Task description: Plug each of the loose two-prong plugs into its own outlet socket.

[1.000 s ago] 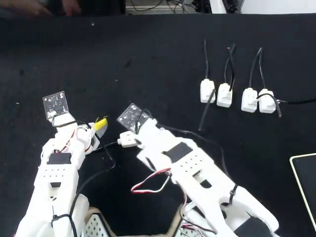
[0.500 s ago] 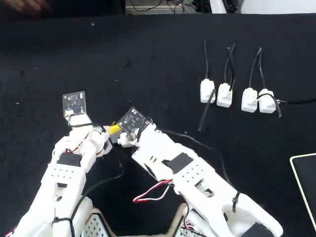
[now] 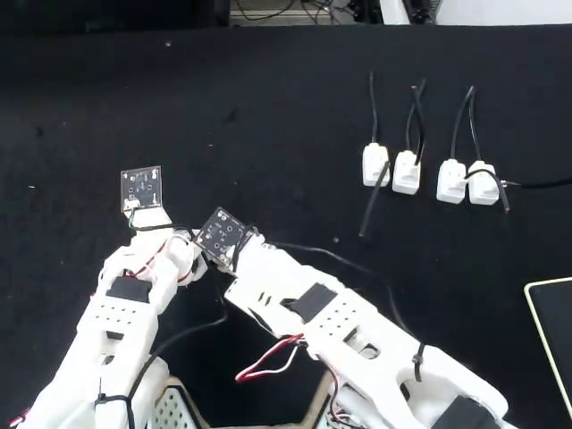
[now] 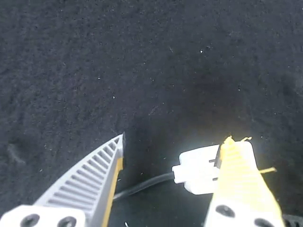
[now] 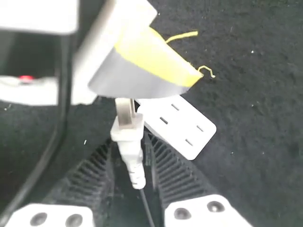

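Observation:
My right gripper (image 5: pixel 128 158) is shut on a white two-prong plug (image 5: pixel 127 131), whose prongs point toward a white outlet socket (image 5: pixel 182 127) lying on the black table. The plug sits just beside the socket, and I cannot tell if the prongs touch it. My left gripper (image 4: pixel 175 142) stands open over the same socket (image 4: pixel 196 169), whose body rests against its yellow-taped finger (image 4: pixel 234 175). That yellow finger (image 5: pixel 151 64) hangs over the plug in the right wrist view. In the high view both grippers meet near the front left (image 3: pixel 204 255).
Several white plug-and-socket units (image 3: pixel 407 172) with black cords lie in a row at the back right. A loose black cord (image 3: pixel 374 201) slants beside them. A white-edged flat object (image 3: pixel 550 331) sits at the right edge.
The left arm has swung right until its gripper meets the right one. The right gripper has shifted left with the plug, and the socket is now hidden under both in the high view.

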